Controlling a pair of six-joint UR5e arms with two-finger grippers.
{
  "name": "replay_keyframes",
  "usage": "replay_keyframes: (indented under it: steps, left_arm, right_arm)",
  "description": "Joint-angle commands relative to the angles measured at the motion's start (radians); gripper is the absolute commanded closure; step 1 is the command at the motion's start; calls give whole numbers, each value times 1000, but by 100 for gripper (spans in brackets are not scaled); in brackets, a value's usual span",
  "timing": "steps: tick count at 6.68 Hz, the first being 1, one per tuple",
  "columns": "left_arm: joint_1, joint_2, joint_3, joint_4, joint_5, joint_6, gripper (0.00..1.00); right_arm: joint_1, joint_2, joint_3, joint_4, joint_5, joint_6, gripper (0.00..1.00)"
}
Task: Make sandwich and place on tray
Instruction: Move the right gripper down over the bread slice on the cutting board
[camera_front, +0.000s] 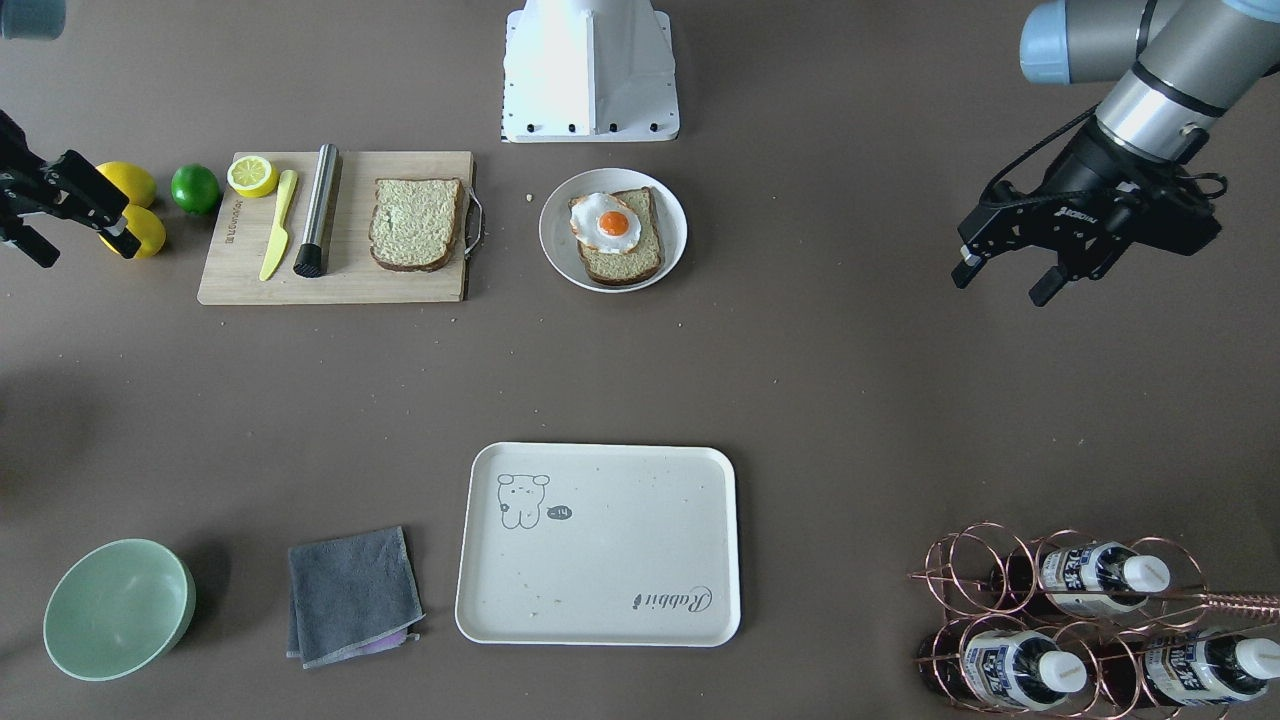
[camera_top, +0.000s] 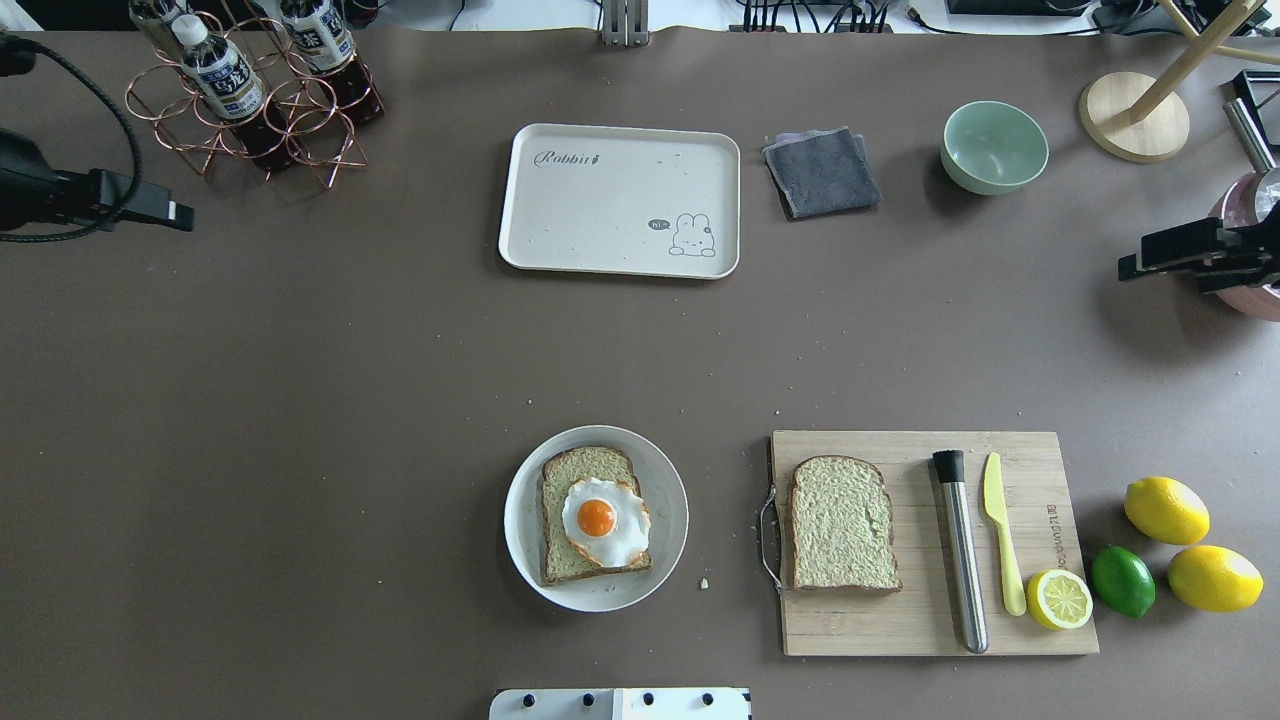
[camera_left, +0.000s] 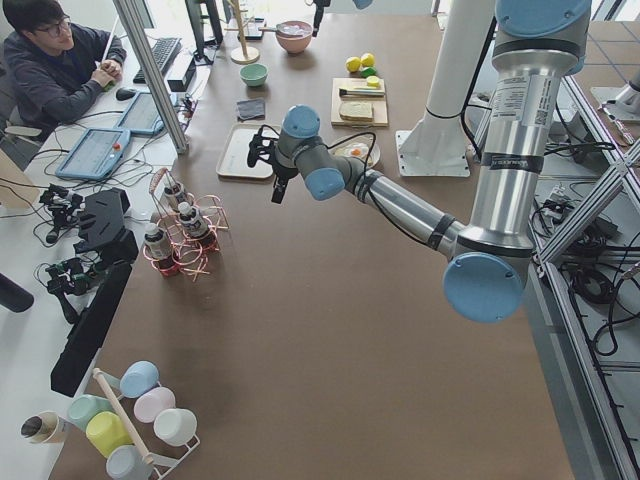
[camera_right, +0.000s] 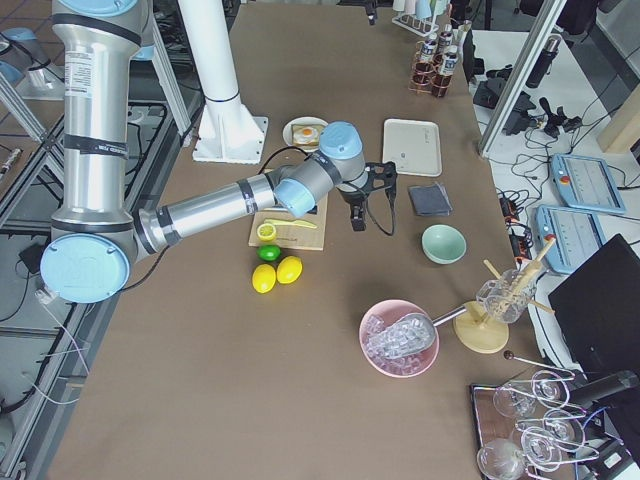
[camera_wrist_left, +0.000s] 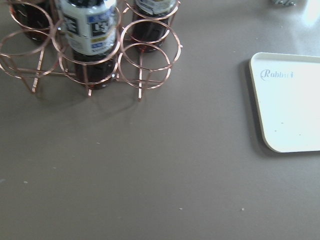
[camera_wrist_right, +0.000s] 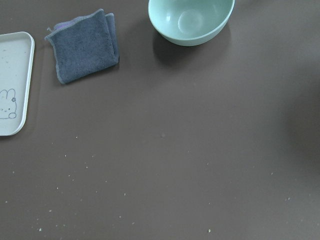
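One bread slice (camera_front: 622, 264) topped with a fried egg (camera_front: 606, 222) lies on a round white plate (camera_front: 555, 235). The second bread slice (camera_front: 415, 222) lies on the wooden cutting board (camera_front: 340, 285). The cream tray (camera_front: 600, 600) sits at the table's far side and holds nothing; its corner shows in the left wrist view (camera_wrist_left: 290, 115). My left gripper (camera_front: 1003, 284) hangs open and empty above the table near the bottle rack. My right gripper (camera_front: 85, 253) hangs open and empty above bare table between the lemons and the green bowl.
A copper rack with bottles (camera_front: 1060, 620) stands near the tray. A grey cloth (camera_front: 350, 592) and a green bowl (camera_front: 118, 608) lie on the tray's other side. On the board are a steel cylinder (camera_front: 318, 210), a yellow knife (camera_front: 278, 225) and half a lemon (camera_front: 252, 175); a lime (camera_front: 195, 188) lies beside it.
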Motion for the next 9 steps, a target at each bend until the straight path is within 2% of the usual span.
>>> replay_keyframes:
  steps: [1,3,4,5,6,7,8,9]
  left_arm:
    - [202,-103,4,7,162,-180,1]
    - [295,-140,2,8,239,-277,1]
    - [332,-160,7,8,277,-306,1]
    - [356,-172,10,11,290,-310,1]
    - [356,-172,10,12,292,-308,1]
    - [355,-172,10,12,292,-310,1]
    - [355,-172,10,12,292,-308,1]
    - [355,-172,10,12,304,-308,1]
  right_arm:
    - [-233,-34,85,5,-174,196,0]
    - [-535,-46,90,56,-448,411,3]
    - [-640,-46,87,56,-550,454,3]
    - [-696,-48,86,56,-573,485,3]
    - [-765,-51,83,57,-631,489,10]
    - [-803,-51,82,60,-652,510,27]
    - [-835,-49,76,65,-679,522,34]
    - [-843,-51,46,121,-686,519,35]
